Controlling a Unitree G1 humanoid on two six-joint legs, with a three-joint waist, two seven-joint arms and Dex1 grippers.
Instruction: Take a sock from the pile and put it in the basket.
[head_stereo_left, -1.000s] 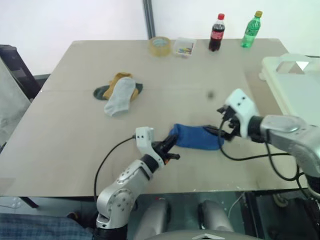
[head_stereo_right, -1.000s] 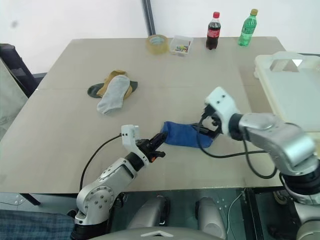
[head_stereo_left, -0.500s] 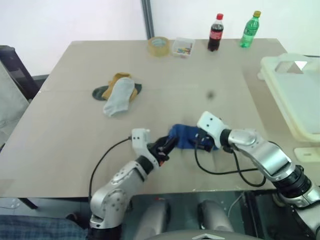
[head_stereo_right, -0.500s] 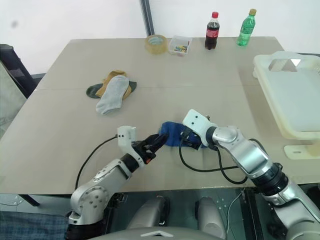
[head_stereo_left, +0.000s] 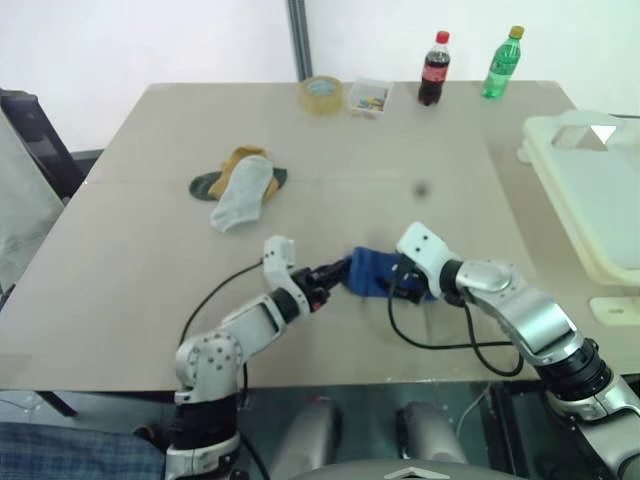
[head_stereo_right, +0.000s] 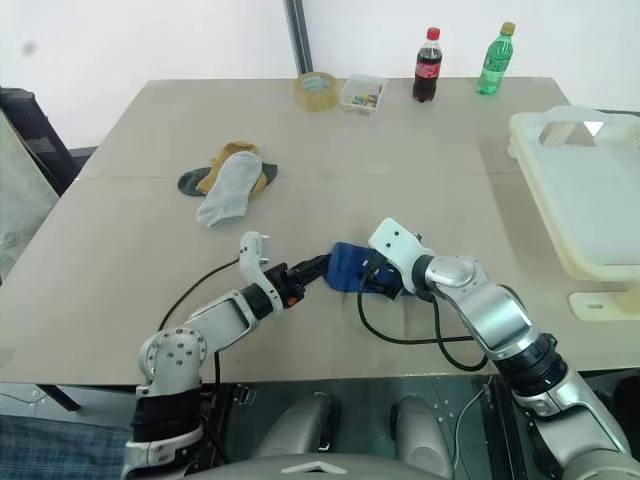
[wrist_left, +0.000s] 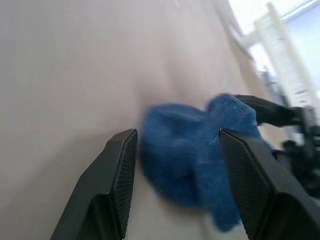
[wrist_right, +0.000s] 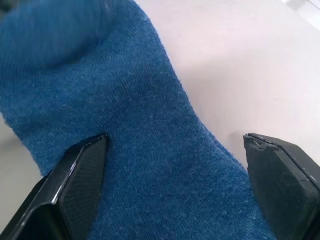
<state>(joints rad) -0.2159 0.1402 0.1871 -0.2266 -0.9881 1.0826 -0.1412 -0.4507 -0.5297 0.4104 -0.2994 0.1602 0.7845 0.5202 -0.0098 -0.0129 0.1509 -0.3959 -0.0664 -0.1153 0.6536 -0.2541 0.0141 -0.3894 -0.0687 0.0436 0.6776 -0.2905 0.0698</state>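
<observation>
Between the two grippers lies a crumpled blue knitted sock (head_stereo_left: 374, 273); left gripper (head_stereo_left: 338, 270) and right gripper (head_stereo_left: 401, 282), both angled down, straddle it with fingers spread.

I see bare table (head_stereo_left: 420, 190) between the blue sock (head_stereo_left: 372, 273) and the basket (head_stereo_left: 590, 190) at my right edge. Bottles (head_stereo_left: 433, 68), a tape roll (head_stereo_left: 321, 94) and a small box (head_stereo_left: 369, 96) line the far edge.
</observation>
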